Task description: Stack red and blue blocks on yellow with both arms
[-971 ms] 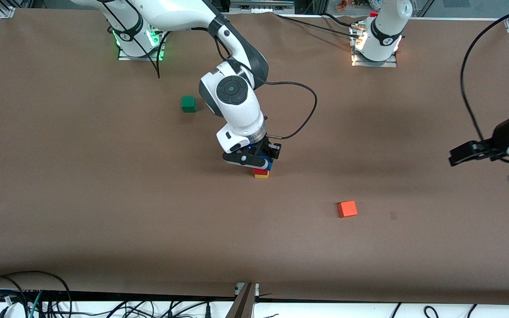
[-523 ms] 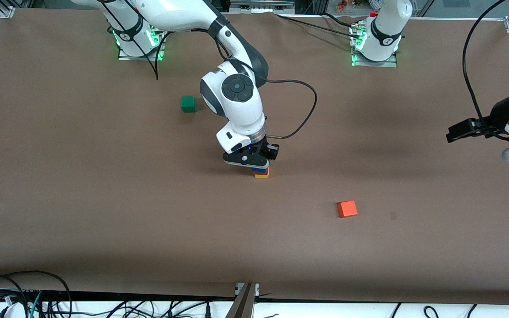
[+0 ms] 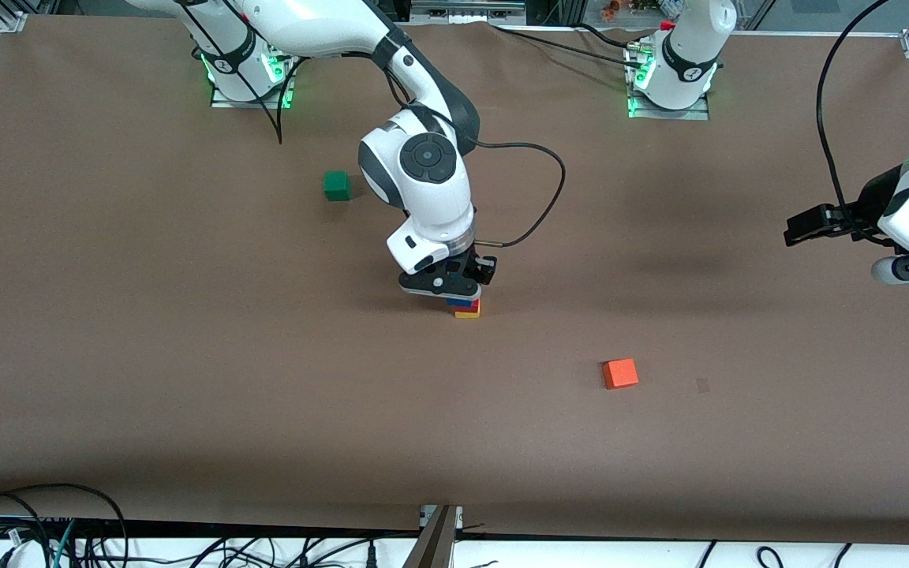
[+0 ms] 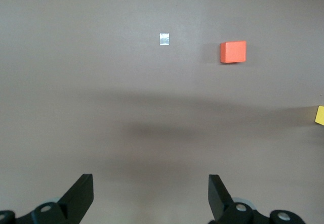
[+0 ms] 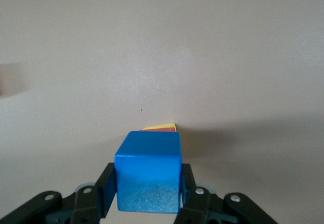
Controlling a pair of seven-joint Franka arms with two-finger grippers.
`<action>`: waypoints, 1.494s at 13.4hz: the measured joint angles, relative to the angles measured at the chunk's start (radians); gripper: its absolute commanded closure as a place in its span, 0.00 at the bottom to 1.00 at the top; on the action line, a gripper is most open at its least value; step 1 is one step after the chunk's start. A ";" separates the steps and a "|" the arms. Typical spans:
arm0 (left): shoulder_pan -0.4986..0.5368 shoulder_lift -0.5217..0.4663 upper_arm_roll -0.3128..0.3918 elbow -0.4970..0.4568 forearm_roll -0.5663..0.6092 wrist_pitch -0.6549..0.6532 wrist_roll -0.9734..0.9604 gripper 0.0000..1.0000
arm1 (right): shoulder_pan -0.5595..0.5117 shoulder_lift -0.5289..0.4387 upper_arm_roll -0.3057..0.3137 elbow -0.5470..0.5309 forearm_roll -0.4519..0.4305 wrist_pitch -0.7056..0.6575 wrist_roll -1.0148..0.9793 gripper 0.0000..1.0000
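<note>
Brown table [image 3: 186,379] fills the frame, the stack sitting just right of centre in the front view. My right gripper [image 3: 454,290] has its fingers clamped on the blue block [image 5: 148,171], set down onto the red block [image 3: 468,306], which rests on the yellow block [image 3: 467,314]. I judge this the last placement; next comes letting go, then a straight lift. Cubes have no long axis; blue sits flat-topped, faces roughly square with those below. My left gripper [image 4: 151,196] waits at the right edge, fingers spread, empty, over bare table.
</note>
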 measured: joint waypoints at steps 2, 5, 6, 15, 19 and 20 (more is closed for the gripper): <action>0.001 0.000 0.000 0.000 0.000 0.001 0.000 0.00 | 0.009 0.000 0.000 0.000 -0.001 -0.013 0.000 0.43; 0.002 0.001 0.000 0.000 0.000 0.002 0.001 0.00 | 0.015 0.000 0.000 0.000 -0.001 -0.022 0.000 0.42; 0.002 0.001 0.000 0.000 0.000 0.002 0.001 0.00 | 0.016 0.000 0.000 0.000 -0.002 -0.022 0.000 0.42; 0.005 0.001 0.002 0.000 0.000 0.003 0.002 0.00 | -0.011 -0.073 -0.065 0.061 -0.005 -0.195 -0.007 0.00; 0.002 0.001 0.000 0.007 0.000 0.009 0.002 0.00 | -0.200 -0.230 -0.140 0.054 0.071 -0.396 -0.175 0.00; 0.002 0.001 0.000 0.009 0.000 0.010 0.003 0.00 | -0.259 -0.260 -0.151 0.049 0.106 -0.436 -0.243 0.00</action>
